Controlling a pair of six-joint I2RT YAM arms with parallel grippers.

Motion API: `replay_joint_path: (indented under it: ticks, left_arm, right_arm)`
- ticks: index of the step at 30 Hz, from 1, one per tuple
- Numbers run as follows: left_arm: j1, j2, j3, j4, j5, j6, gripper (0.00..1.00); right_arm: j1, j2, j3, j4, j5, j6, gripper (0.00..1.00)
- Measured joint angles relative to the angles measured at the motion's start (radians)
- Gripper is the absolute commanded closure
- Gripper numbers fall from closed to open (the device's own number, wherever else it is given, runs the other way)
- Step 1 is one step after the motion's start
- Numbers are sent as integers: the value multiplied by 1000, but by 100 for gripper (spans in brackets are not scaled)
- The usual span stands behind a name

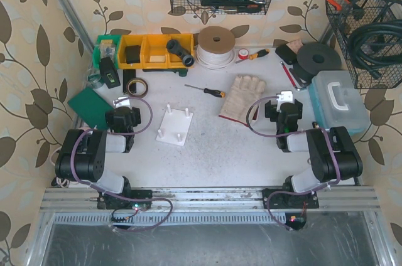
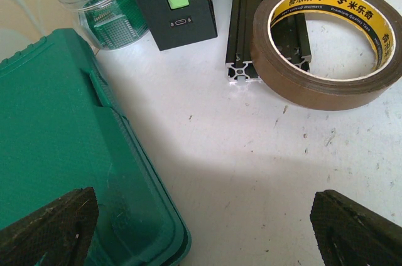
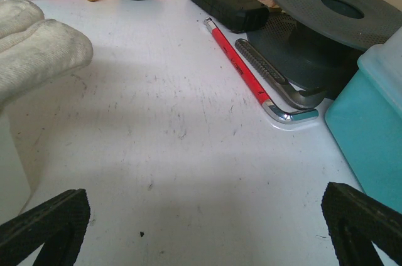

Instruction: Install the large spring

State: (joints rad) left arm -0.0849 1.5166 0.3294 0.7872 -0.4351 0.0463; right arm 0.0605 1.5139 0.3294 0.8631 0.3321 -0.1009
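At the middle of the desk (image 1: 220, 147), between the two arms, lies the white peg plate (image 1: 174, 126), which I judge to be the seat for the spring. It is flat, with four short white pegs standing upright near its corners, and its long axis runs roughly from 1 to 7 o'clock in the top view. From the left hand (image 2: 201, 234) the plate sits at about 3 o'clock and close by. From the right hand (image 3: 201, 231) it is at 9 o'clock and well apart, so the left arm is the nearer one for the plate. No coil can be made out for certain. The likeliest candidate is the dark tube (image 1: 179, 51) lying in the right compartment of the yellow bin tray (image 1: 146, 64) at the back of the desk. It looks black and round-bodied, with a ring-like end, but is too small here to show any turns. Its long axis runs about 11 to 5 o'clock, and its near end seems to reach the tray's front lip. It lies at about 1 o'clock from the left hand and 10 o'clock from the right, again closer to the left arm. Both hands are spread wide and carry nothing. The left looks over a green case (image 2: 56, 153) and a roll of brown tape (image 2: 326, 87), the right over bare desk beside a work glove (image 3: 38, 53).
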Motion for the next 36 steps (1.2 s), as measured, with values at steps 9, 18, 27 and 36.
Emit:
replay_joint_path:
  ticks: [9,18,27,36]
  left_arm:
    - [0,0,0,0,0,0,6]
    - [0,0,0,0,0,0,6]
    - [-16,-30,-35,51,-15,6,6]
    - [-59,-43,-71,106,-37,26,6]
  right_arm:
    - [0,0,0,0,0,0,0]
    - [0,0,0,0,0,0,0]
    - [29,-2,0,22,1,-16,0]
    - [34,-17,-3,46,0,-31,0]
